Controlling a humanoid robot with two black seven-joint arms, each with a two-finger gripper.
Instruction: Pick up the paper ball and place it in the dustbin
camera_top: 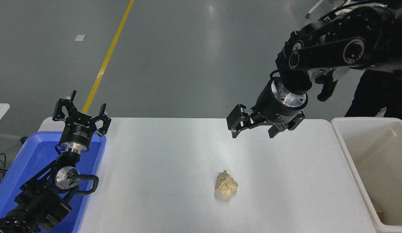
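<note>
The paper ball (226, 183) sits alone on the white counter (155, 181), a little right of centre and toward my side. I judge it light and soft — crumpled paper that will give under the fingers and may skid if nudged from one side — so I'd come straight down and pinch across its thick middle, not a loose flap.

My right hand (251, 131) hangs in the air beyond the ball, well apart from it, fingers spread wide. My left hand (80, 115) is parked over the blue tray (29, 152), also spread.

Nothing crowds the ball — open counter all round. The dustbin (345, 152) stands off the counter's right edge; I'd lift clear of its thick rim before letting go.
</note>
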